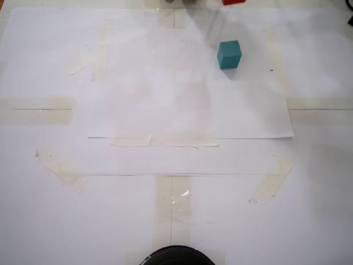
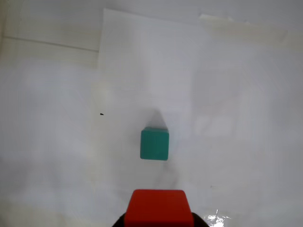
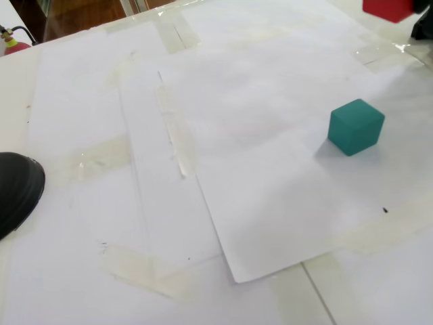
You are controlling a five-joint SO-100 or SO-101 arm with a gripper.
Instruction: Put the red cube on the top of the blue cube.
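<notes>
The red cube point(image 2: 158, 207) fills the bottom middle of the wrist view, held in my gripper point(image 2: 159, 221), whose dark jaws show only as slivers on either side of it. It is raised off the table. It also shows cut off at the top edge of a fixed view point(image 1: 233, 1) and at the top right of a fixed view point(image 3: 387, 8). The blue cube point(image 2: 154, 144), teal, sits flat on the white paper just ahead of the red cube in the wrist view. It shows in both fixed views point(image 1: 229, 54) point(image 3: 355, 126), standing alone below the held cube.
White paper sheets point(image 1: 165, 99) taped with beige tape point(image 1: 162, 140) cover the table. A dark rounded object point(image 1: 176, 256) sits at the bottom edge of a fixed view and at the left of the other point(image 3: 17, 189). A dark arm part point(image 3: 424, 24) is at the right edge.
</notes>
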